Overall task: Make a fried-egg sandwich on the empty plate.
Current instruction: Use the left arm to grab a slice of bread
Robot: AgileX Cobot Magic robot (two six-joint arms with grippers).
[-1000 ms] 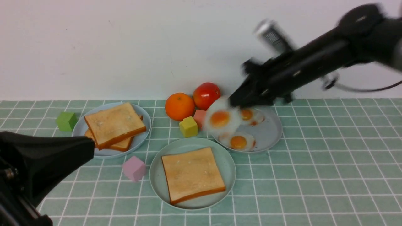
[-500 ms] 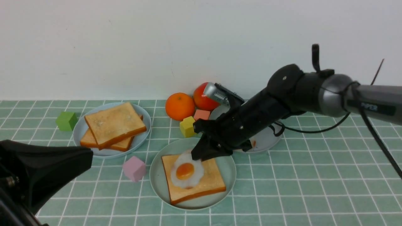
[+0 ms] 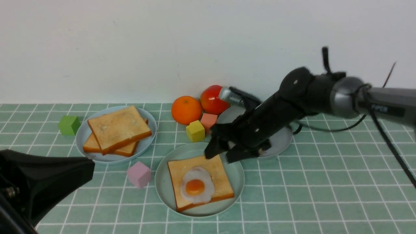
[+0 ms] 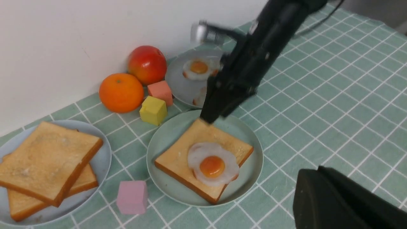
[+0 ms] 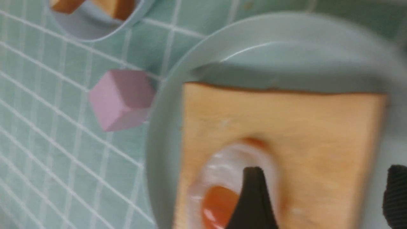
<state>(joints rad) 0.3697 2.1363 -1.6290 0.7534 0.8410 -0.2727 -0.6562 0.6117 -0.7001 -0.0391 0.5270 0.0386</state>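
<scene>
While the fried egg (image 3: 196, 187) lies yolk-up on the single toast slice (image 3: 213, 167) in the mint-green plate (image 3: 161, 182), near and central, the egg-laying step is judged complete. The right gripper (image 3: 222, 155) is seen just over the slice's far edge, jaws spread wide, nothing held between them. The left gripper (image 3: 87, 165) is kept high at the near left. Its jaws are not shown plainly, but it is taken as closed, and nothing is seen in it. A covering slice is now called for, to be lifted from the stack of two (image 3: 118, 128) on the pale blue plate (image 3: 110, 159) at the far left. The top piece lies askew, so an edge grip is suggested. The right arm is best cleared from above the mint-green plate first, and the egg, set toward the slice's near edge, must not be nudged off. Behind, more eggs (image 4: 198, 67) are left on the grey plate (image 3: 279, 143), with an orange (image 3: 186, 110), a tomato (image 3: 211, 99) and coloured cubes scattered about. Everything is laid on a green, white-gridded tile surface (image 3: 325, 182) against a plain white wall (image 3: 130, 48).
</scene>
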